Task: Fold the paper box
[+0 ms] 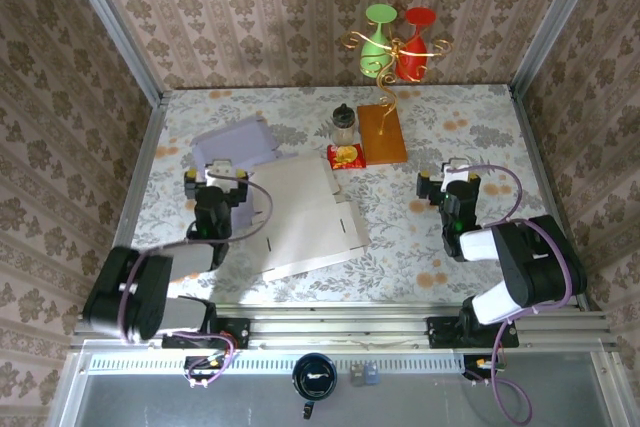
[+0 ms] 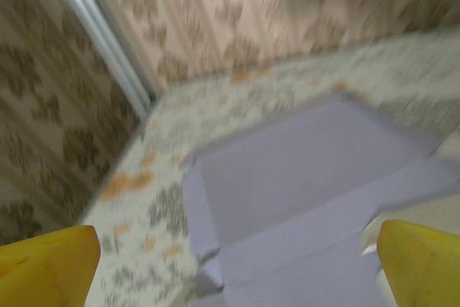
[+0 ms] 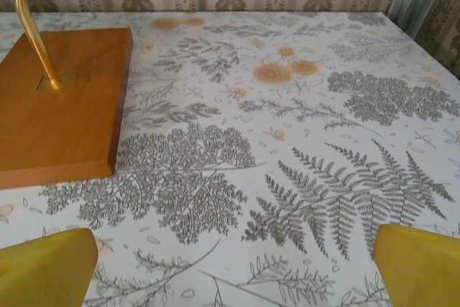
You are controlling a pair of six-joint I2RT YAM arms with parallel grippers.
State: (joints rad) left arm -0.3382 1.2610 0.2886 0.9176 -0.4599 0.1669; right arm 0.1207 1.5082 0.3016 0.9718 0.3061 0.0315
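Wide-open jaws on both left gripper (image 1: 215,175) and right gripper (image 1: 447,179), nothing held. Flat unfolded box (image 1: 300,212) between the 2, long axis slanting far-left to near-right. Left gripper in motion right at box's left edge, lilac flap (image 2: 302,170) dead ahead; right gripper well off box's right side. Looks like left's move first.

No wording, number or brand can be read anywhere. The one printed item is a small red packet (image 1: 346,155) lying on the table, forward and to the right of the left gripper (image 1: 217,179) and forward and to the left of the right gripper (image 1: 448,180). Its face shows a yellow printed patch, but any lettering on it is too small to make out.
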